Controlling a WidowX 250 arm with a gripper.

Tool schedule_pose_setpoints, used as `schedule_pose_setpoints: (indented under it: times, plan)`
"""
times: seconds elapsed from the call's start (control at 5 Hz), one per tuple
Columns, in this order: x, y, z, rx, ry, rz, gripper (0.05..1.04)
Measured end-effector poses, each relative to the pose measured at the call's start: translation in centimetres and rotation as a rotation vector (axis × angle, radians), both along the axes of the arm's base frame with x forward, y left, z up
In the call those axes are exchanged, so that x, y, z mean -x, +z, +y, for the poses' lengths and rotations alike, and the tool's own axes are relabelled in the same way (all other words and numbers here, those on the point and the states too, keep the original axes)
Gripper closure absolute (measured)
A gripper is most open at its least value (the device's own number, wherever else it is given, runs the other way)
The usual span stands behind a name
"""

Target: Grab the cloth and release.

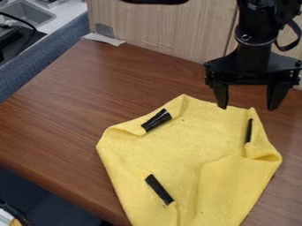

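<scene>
Wood-grain paneling (165,31) stands behind the brown table (53,119); a blue partition (35,66) borders it at the view's left. A pale scrap (105,39) lies at the table's far left corner. Beyond the partition is a metal sink (28,12). Yellow cloth (159,154) lies on the table, edges partly folded, long axis running far to near, bearing three black strips (159,190). Gripper (247,108) is spread, at the cloth's far right edge.
</scene>
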State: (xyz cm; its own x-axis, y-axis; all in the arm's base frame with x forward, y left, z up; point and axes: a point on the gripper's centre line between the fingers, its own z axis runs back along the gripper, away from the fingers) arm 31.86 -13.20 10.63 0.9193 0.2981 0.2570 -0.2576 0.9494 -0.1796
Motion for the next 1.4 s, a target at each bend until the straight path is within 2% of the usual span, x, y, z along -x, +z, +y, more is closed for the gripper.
schedule_pose_setpoints:
  times: [0.2,0.4,0.6,1.0,1.2,1.4]
  plan:
    - [0.0,-1.1,0.0,-0.013,0.000,0.030,0.083]
    - [0.6,-2.1,-1.8,-0.025,-0.060,0.058,0.083]
    - [0.4,-3.1,-3.3,-0.019,-0.087,0.049,0.083]
    - [1.3,-6.2,-5.9,-0.030,-0.162,0.083,0.083]
    - [1.5,-7.3,-6.1,-0.047,-0.165,0.100,0.134]
    - [1.9,-7.6,-6.2,-0.093,-0.183,0.103,0.416]
